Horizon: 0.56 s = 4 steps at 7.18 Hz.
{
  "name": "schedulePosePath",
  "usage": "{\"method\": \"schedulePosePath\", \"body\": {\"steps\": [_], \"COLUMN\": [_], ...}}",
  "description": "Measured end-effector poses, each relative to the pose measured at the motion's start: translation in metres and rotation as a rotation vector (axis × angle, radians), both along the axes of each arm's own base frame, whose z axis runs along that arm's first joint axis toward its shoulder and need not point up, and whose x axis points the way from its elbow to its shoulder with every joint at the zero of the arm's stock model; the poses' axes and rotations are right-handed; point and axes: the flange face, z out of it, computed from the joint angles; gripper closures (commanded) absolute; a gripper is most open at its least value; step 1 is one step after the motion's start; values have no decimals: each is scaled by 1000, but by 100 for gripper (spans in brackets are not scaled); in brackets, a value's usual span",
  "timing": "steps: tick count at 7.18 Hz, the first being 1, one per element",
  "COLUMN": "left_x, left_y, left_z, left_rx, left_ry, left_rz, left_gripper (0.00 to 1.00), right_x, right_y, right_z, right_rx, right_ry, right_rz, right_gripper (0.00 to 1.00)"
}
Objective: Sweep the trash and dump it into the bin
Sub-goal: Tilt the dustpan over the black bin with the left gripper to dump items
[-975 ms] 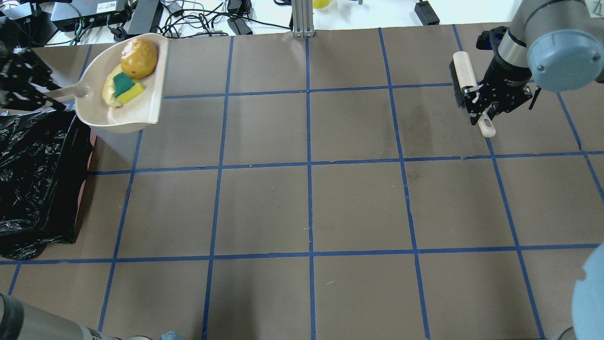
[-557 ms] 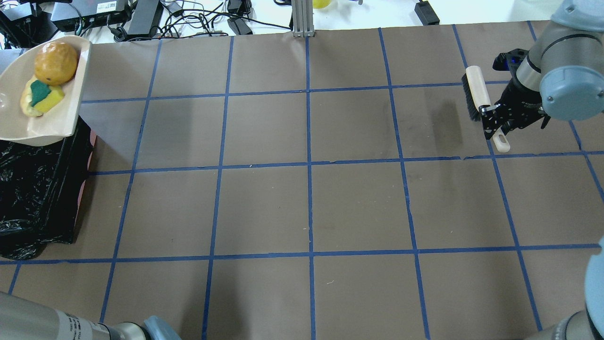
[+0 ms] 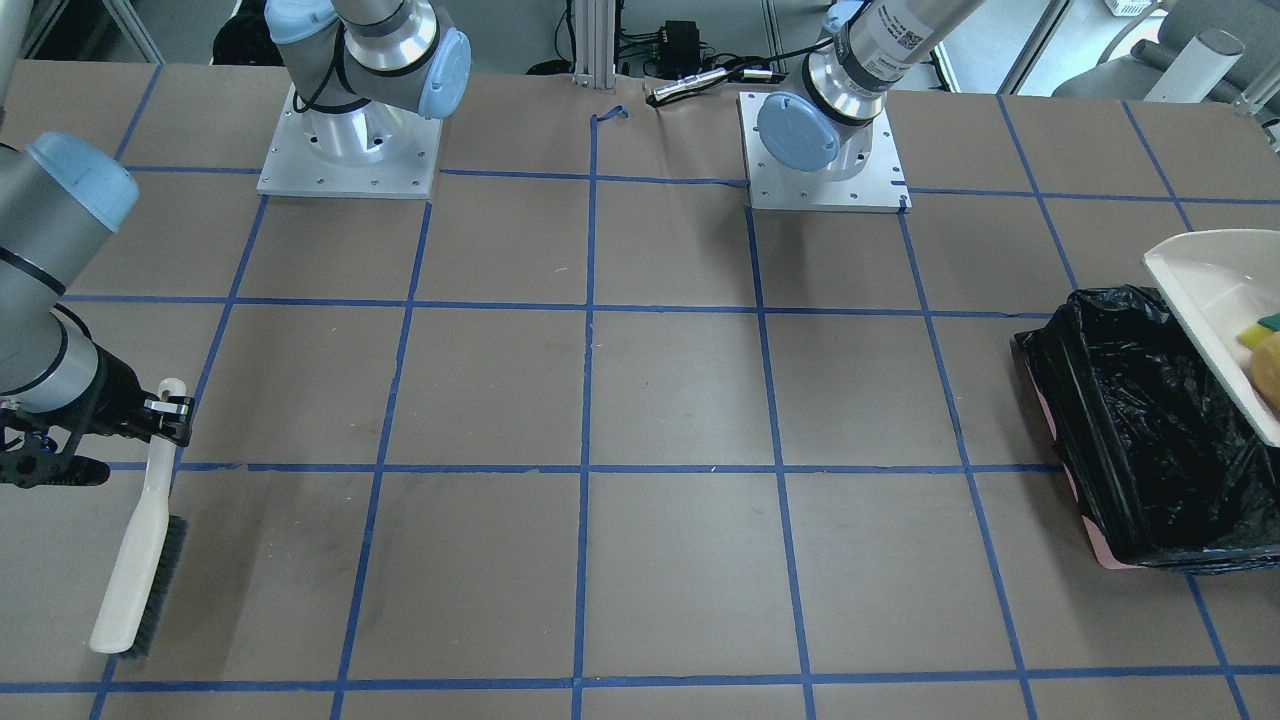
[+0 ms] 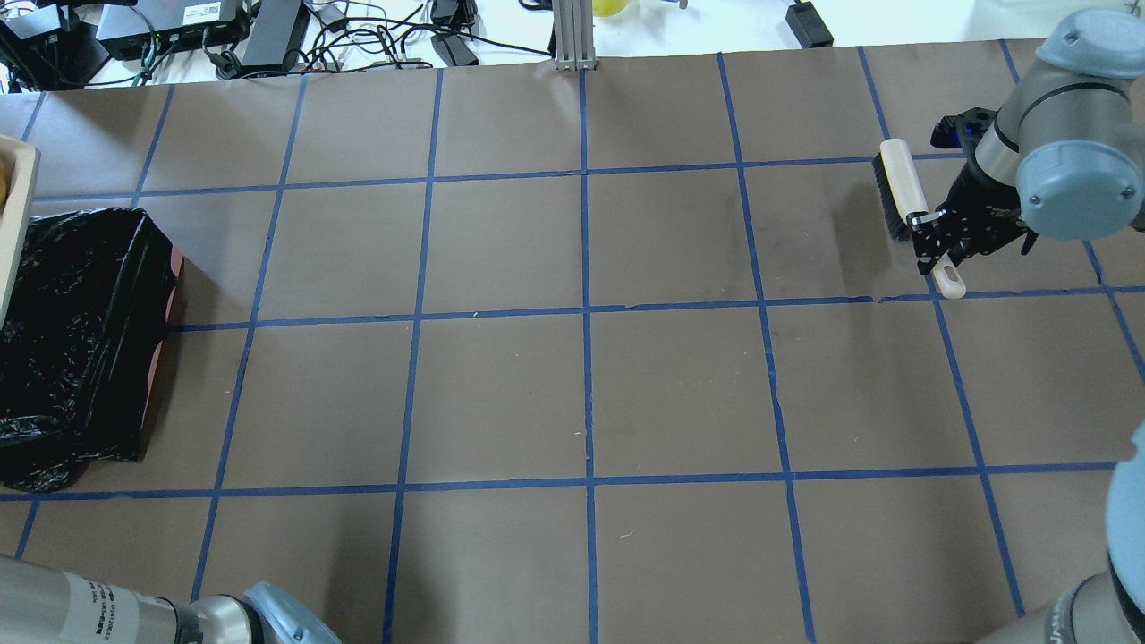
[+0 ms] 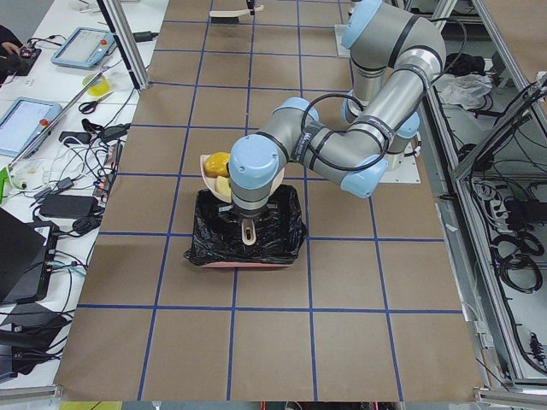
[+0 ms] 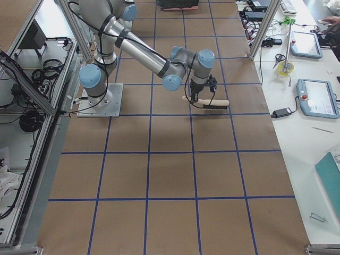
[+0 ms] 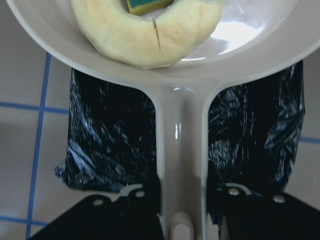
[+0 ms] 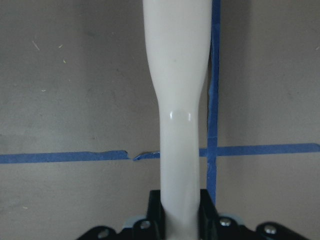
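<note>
Brown gridded table [image 4: 680,394] bears a crinkly, glossy black-lined bin [image 4: 80,340].

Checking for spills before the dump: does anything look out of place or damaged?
Nothing spilled: the crescent slice and sponge sit in the dustpan by the bin. Only oddity: the blue tape line is torn beside the brush handle.

A brush [image 4: 897,188] with a cream handle is clamped in the right pincer [image 4: 935,246], and its dark head reaches out beyond it. A beige dustpan [image 7: 182,130] is gripped by its handle in the left pincer [image 7: 182,210]. Under both pincers lies a brown table [image 4: 680,394] with blue tape lines [image 4: 501,313].
</note>
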Motion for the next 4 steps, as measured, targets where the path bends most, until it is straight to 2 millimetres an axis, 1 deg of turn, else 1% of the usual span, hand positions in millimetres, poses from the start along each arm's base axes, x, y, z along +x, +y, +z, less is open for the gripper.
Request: {"method": "schedulePosePath", "body": {"steps": [1,2,3,4], "left_x": [8,5,-6,-21], "left_y": [3,0,-12,-29], "left_z": [5,14,26,40], "left_rx": [59,127,186,226], "left_ry": [-95,-209,-349,-492], "left_rz": [-8,-20,-42,-69], "left_gripper": [100,100,100,100], "right_x": [0,0,0,-1], "right_y": [0,0,-1,-1], "right_z": [-1,-3,-4,-6], "right_rx": [2,5,7,9], "right_ry": [0,0,0,-1], "right_rz": [2,3,2,2], "right_gripper": [100,100,100,100]}}
